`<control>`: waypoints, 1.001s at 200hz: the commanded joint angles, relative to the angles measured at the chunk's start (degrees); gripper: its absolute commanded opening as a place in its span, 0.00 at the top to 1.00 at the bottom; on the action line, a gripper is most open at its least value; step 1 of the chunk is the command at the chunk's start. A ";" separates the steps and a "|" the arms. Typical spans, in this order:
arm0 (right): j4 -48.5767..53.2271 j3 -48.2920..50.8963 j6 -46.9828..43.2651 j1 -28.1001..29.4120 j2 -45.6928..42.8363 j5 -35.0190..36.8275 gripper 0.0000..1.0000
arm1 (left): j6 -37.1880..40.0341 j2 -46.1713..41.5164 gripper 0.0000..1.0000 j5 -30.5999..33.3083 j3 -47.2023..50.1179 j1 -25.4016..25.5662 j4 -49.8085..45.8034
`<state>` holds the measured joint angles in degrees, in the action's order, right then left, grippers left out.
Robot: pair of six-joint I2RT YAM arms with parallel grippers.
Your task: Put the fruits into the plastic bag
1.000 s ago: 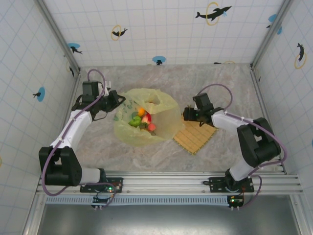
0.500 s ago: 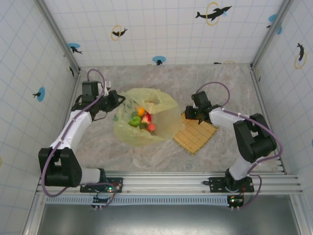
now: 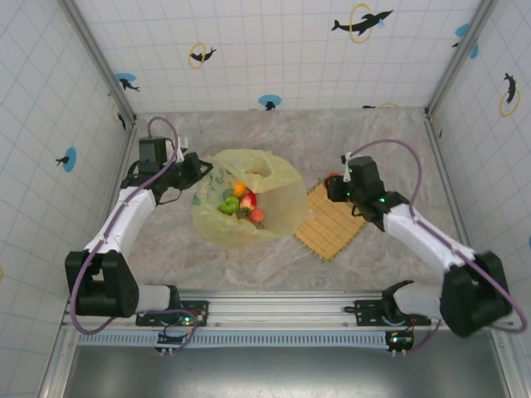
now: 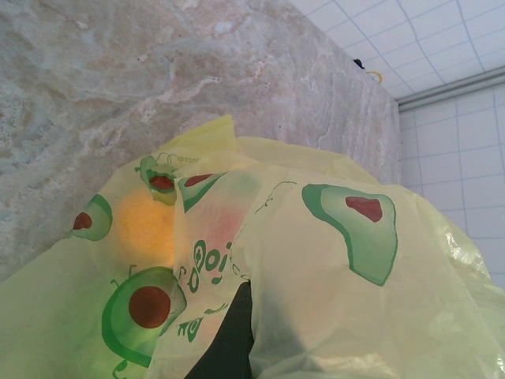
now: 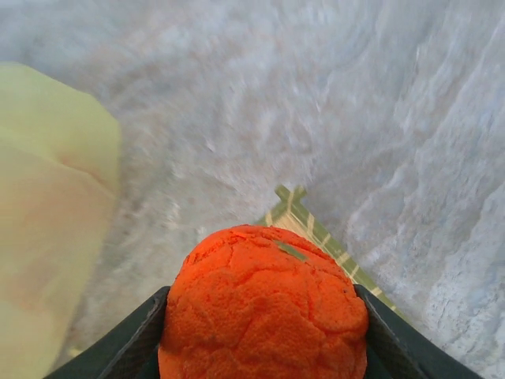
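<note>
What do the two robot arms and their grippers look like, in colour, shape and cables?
Both the left arm and the right arm have white rounded shells between bulky black joints. A mauve cable loops loosely along each arm. The left gripper and the right gripper are black, each with two dark fingers.

The left arm (image 3: 124, 220) and right arm (image 3: 425, 239) each have white link shells between black joint housings. A purple cable (image 3: 160, 123) loops along each arm. Black bases (image 3: 170, 315) carry small green lights. The right gripper (image 5: 260, 294) has dark fingers (image 5: 126, 343).
</note>
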<state>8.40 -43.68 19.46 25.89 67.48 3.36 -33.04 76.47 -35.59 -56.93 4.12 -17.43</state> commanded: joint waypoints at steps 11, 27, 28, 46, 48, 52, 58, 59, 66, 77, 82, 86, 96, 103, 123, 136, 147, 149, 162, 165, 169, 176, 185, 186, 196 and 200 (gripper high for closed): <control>-3.13 3.63 -1.80 1.05 -11.74 -6.32 0.50 | -0.28 -1.41 1.00 -1.12 0.50 -0.20 1.12; -4.76 3.40 -1.87 3.45 -14.50 -10.11 0.50 | -0.41 -1.33 1.00 -1.13 0.50 -0.23 1.44; -4.78 3.32 -1.88 3.63 -14.63 -10.25 0.50 | -0.43 -1.33 1.00 -1.14 0.50 -0.20 1.44; -5.43 2.23 -3.37 8.74 -14.62 -11.96 0.50 | -0.50 -1.06 1.00 -1.32 0.50 -0.12 1.43; -5.49 2.03 -3.68 9.44 -14.48 -12.01 0.50 | -0.49 -1.01 1.00 -1.39 0.50 -0.18 1.43; -5.58 1.69 -4.43 10.79 -14.16 -12.17 0.50 | -0.61 -0.97 1.00 -1.41 0.50 -0.18 1.44; -5.57 1.28 -5.70 12.98 -13.62 -12.23 0.50 | -0.63 -0.97 1.00 -1.36 0.50 -0.17 1.46; -5.62 1.16 -5.86 13.37 -13.48 -12.23 0.50 | -0.63 -0.97 1.00 -1.38 0.50 -0.17 1.45; -5.59 0.68 -7.43 15.74 -12.66 -12.27 0.50 | -0.63 -0.97 1.00 -1.36 0.50 -0.12 1.55; -5.63 -0.03 -9.42 18.60 -10.74 -12.57 0.50 | -0.78 -1.05 1.00 -1.33 0.50 -0.16 1.52; -5.44 -0.38 -10.04 19.65 -9.75 -12.58 0.50 | -0.74 -1.06 1.00 -1.32 0.50 -0.04 1.59; -5.29 -0.69 -10.41 20.39 -8.84 -12.58 0.50 | -0.88 -1.06 1.00 -1.32 0.50 -0.05 1.62; -5.00 -1.44 -11.13 21.62 -6.47 -12.22 0.50 | -0.97 -1.06 1.00 -1.30 0.50 -0.07 1.63; -5.01 -1.81 -11.49 22.35 -4.99 -11.52 0.50 | -1.02 -1.06 1.00 -1.28 0.50 -0.08 1.61; -5.75 -2.88 -12.26 23.39 -0.95 -8.49 0.50 | -1.01 -1.14 1.00 -1.32 0.50 0.18 1.61; -7.45 -3.35 -12.34 23.57 1.65 -7.41 0.51 | -1.04 -0.99 1.00 -1.41 0.50 0.32 1.61; -8.90 -3.72 -12.19 23.68 3.97 -6.89 0.50 | -0.98 -0.84 1.00 -1.52 0.50 0.36 1.61; -9.23 -3.77 -12.19 23.68 4.45 -6.90 0.50 | -0.98 -0.80 1.00 -1.57 0.50 0.36 1.61; -11.05 -4.23 -12.00 23.92 7.39 -6.14 0.50 | -0.99 -0.70 1.00 -1.76 0.50 0.46 1.60; -11.31 -4.48 -11.92 23.94 8.17 -5.89 0.50 | -0.98 -0.66 1.00 -1.76 0.50 0.45 1.61; -11.63 -4.83 -11.93 24.04 9.14 -5.62 0.50 | -1.02 -0.62 1.00 -1.76 0.50 0.54 1.59; -12.34 -5.28 -11.86 24.19 10.75 -5.05 0.50 | -1.03 -0.62 1.00 -1.76 0.50 0.65 1.61; -12.42 -5.96 -11.74 24.59 12.66 -3.85 0.49 | -1.04 -0.62 1.00 -1.76 0.50 0.71 1.61; -12.39 -6.01 -11.73 24.66 12.84 -3.69 0.49 | -1.05 -0.62 1.00 -1.76 0.50 0.71 1.61; -15.25 -6.58 -11.60 24.91 14.86 -3.12 0.49 | -0.99 -0.55 1.00 -1.76 0.50 0.72 1.54; -15.81 -6.79 -11.45 25.00 15.66 -2.87 0.49 | -1.05 -0.53 1.00 -1.70 0.50 0.78 1.46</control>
<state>-0.45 -47.13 8.08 50.06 79.68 -2.52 -33.45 76.47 -36.05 -56.88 4.45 -17.02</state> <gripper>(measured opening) 0.540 0.041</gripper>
